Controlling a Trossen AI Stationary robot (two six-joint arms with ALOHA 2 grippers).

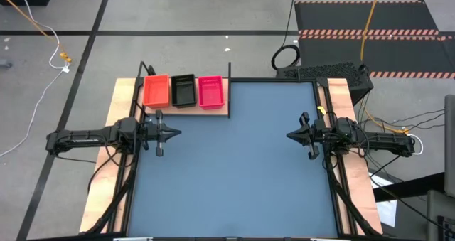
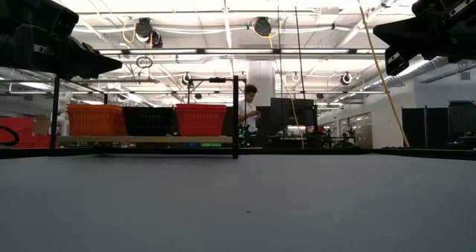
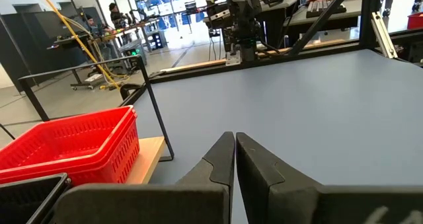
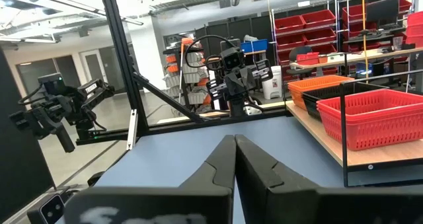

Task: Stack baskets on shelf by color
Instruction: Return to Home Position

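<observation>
Three basket stacks stand side by side on the light-wood shelf (image 1: 185,107) at the table's far left: orange (image 1: 156,90), black (image 1: 183,90) and pink-red (image 1: 210,91). The low view shows the orange (image 2: 97,120), black (image 2: 149,121) and red (image 2: 200,120) stacks resting on the board. My left gripper (image 1: 178,133) hangs shut above the table's left side, just near of the shelf. My right gripper (image 1: 290,135) hangs shut above the table's right side. Both point toward the table's middle. The wrist views show each pair of fingers closed, left (image 3: 234,151) and right (image 4: 234,151).
Thin black posts (image 1: 229,77) rise at the shelf's corners. The blue-grey tabletop (image 1: 234,170) lies between the two arms. A keyboard (image 1: 323,72) sits beyond the right edge. A person (image 2: 248,111) stands in the room behind the table.
</observation>
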